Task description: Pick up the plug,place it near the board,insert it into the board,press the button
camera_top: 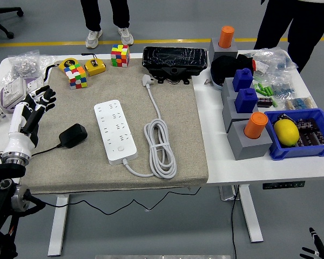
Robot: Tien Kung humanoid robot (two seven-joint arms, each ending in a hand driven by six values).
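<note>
While the left hand [31,110] hovers open-fingered, the black plug [73,135] lies beside the white board [115,130].

Left hand [28,110], white-and-black, fingers spread, empty, above left edge of beige felt mat [189,135]. Black plug adapter [72,135] on mat just right of hand, black cable trailing left. White rectangular power strip [115,130] mid-mat, slightly apart from adapter; its coiled white cord [160,143] to right, white plug end [147,80] near black tray [174,58]. Two multicoloured cubes [119,55] at far edge. Right side: grey blocks with orange cylinders [255,124], yellow lemon [285,131] in blue bin [313,148]. Right hand barely visible at bottom right corner.
</note>
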